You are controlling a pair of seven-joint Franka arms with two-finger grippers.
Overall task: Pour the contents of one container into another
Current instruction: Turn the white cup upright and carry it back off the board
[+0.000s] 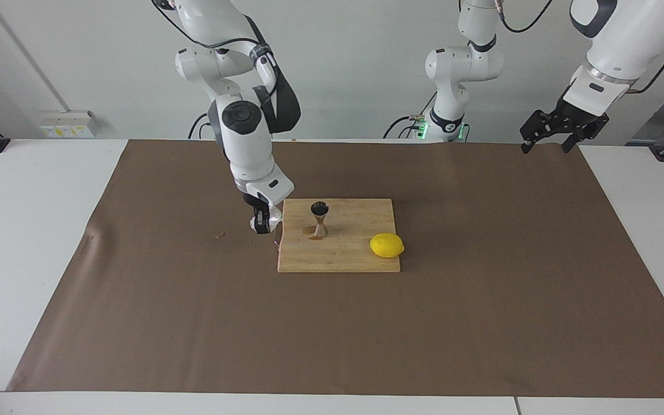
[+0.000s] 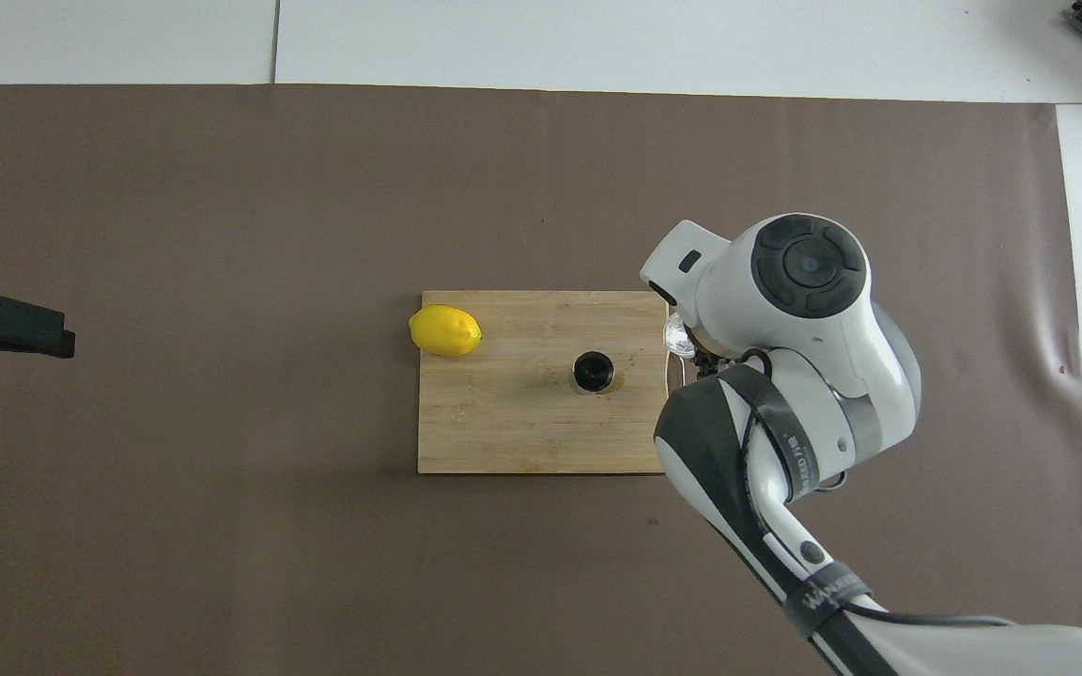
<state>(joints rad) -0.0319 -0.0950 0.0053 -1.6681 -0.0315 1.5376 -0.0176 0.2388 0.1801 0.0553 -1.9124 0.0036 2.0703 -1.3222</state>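
Note:
The steel hourglass jigger (image 1: 319,220) stands upright on the wooden cutting board (image 1: 349,256), seen from above as a dark round mouth (image 2: 593,371). My right gripper (image 1: 264,222) is low at the board's edge toward the right arm's end, shut on the small whitish crinkled cup (image 1: 275,216). From above, only a bit of the cup (image 2: 676,336) shows past the right arm's wrist. The cup is beside the jigger, not over it. My left gripper (image 1: 545,145) waits open and empty, raised over the mat's edge at the left arm's end (image 2: 6,325).
A yellow lemon (image 1: 387,245) lies on the board's corner toward the left arm's end, farther from the robots than the jigger (image 2: 445,330). The board (image 2: 503,432) sits mid-table on a brown mat (image 1: 482,323). A small crumb (image 1: 219,235) lies on the mat.

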